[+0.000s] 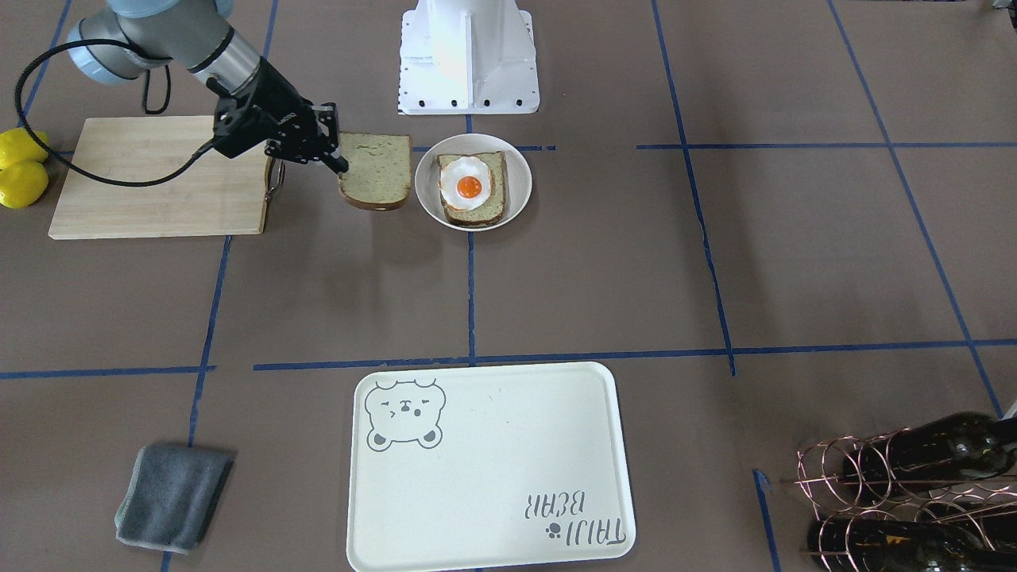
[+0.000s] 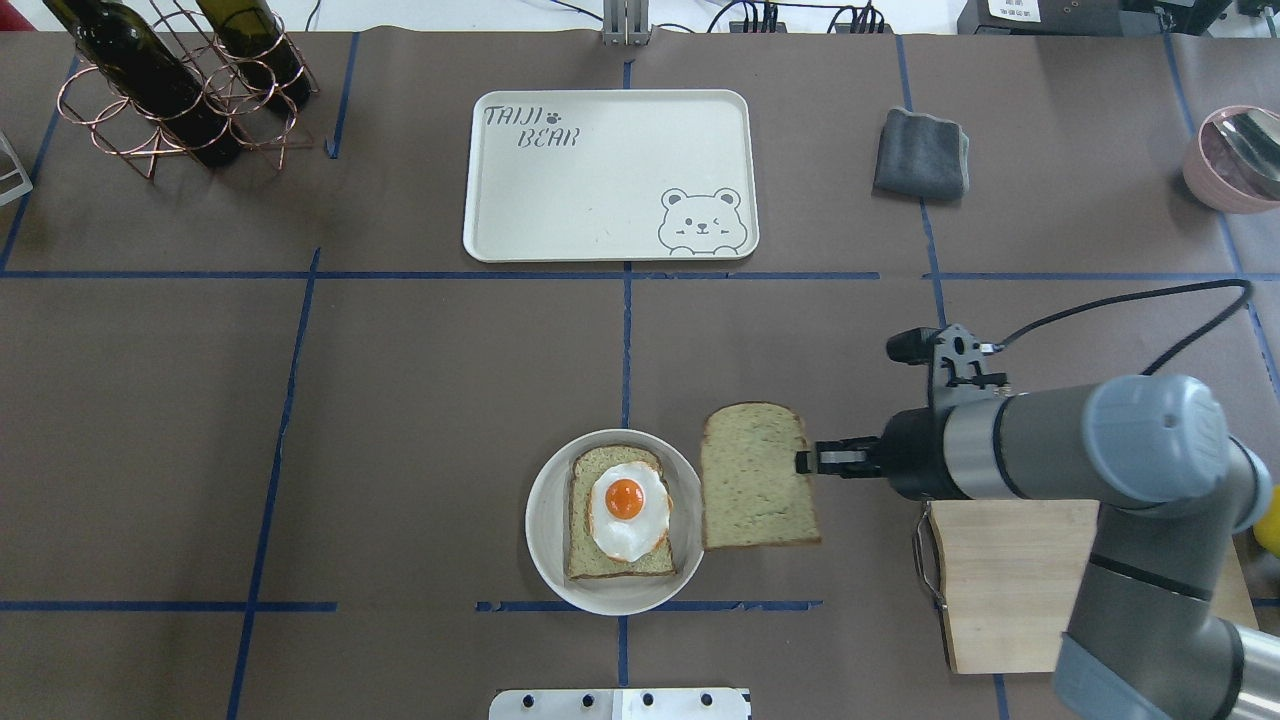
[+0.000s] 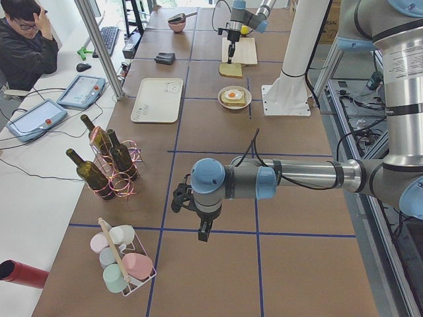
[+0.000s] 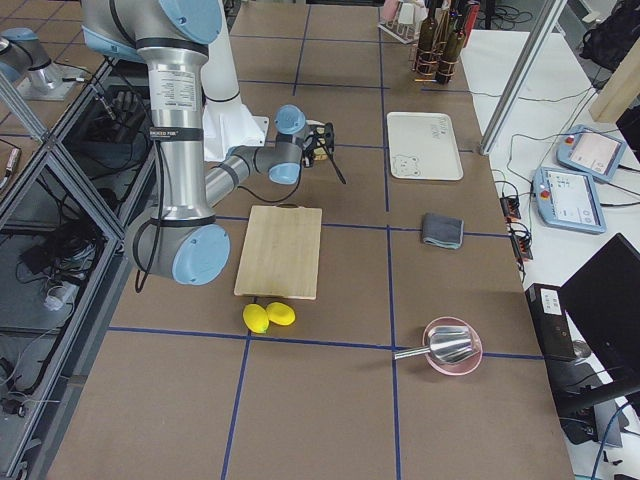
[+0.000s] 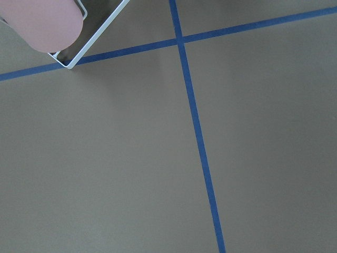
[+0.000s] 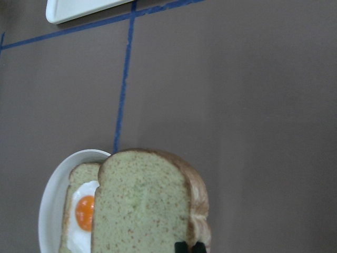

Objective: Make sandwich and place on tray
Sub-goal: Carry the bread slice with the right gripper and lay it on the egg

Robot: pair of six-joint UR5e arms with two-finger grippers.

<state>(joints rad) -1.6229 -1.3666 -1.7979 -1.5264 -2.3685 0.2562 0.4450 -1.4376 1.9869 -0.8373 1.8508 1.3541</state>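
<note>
well, nearest the robot's base, the right gripper point(image 2: 804, 461) had its two fingers pressed close together on the crust edge of the top slice point(image 2: 755, 478), nipping it on the side toward the cutting board point(image 2: 1010, 580). the slice lay about flat in that pinch, just beside the bowl point(image 2: 538, 525), and in the wrist view it overlapped the rim a touch. whether it was quite clear of the table point(image 2: 400, 400) i couldn't say. in the bowl sat the bottom slice point(image 2: 585, 555) with the egg point(image 2: 628, 505) on it, yolk up. to my eye the step in hand was capping the sandwich: the filling was down and the lid was not yet on. the next move would call for carrying that slice sideways over the bowl, squaring its crusts with the one beneath, and lowering it before letting go, since a pinch at one edge could let the bread sag or twist. farther out, well apart from all this, the tray point(image 2: 600, 180) had nothing on it. the left gripper point(image 3: 203, 230) hung far off down the table, and i couldn't tell how its fingers stood.
</note>
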